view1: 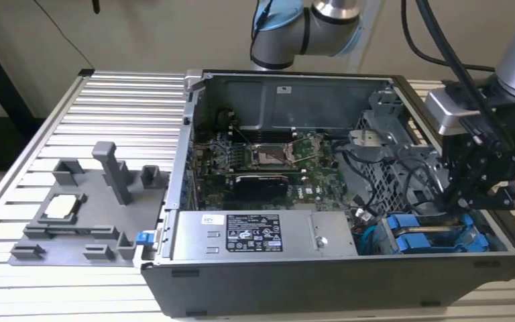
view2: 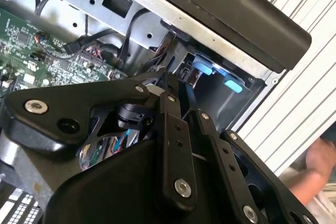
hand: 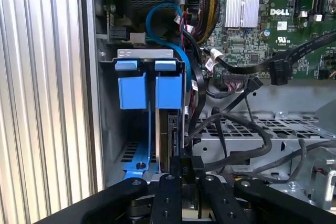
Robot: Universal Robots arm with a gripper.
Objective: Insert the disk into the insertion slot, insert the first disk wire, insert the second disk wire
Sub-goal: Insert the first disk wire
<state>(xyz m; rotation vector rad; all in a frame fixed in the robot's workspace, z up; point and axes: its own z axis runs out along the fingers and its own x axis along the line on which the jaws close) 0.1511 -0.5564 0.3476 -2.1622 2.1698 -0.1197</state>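
Observation:
The disk (hand: 170, 135) stands on edge inside the insertion slot (hand: 144, 53), and its blue end handle (hand: 168, 90) is at the slot's far end. In the exterior view the blue frames (view1: 428, 236) sit in the cage at the case's front right corner. My gripper (hand: 184, 167) is right at the disk's near end. Its fingers (hand: 168, 192) are drawn close together on a small black plug of a disk wire (hand: 220, 115). The wire curves off over the perforated cage. In the second wrist view the gripper (view2: 184, 103) points down at the blue handles (view2: 202, 68).
A second blue carrier (hand: 131, 90) stands beside the disk, next to the case wall. Black cable bundles (hand: 252, 145) cross the grey cage (hand: 294, 129). The labelled power-supply box (view1: 249, 235) is to the exterior view's left of the bay. A grey fixture (view1: 78, 208) sits outside the case. A person's hand (view2: 315, 166) is near the ribbed table.

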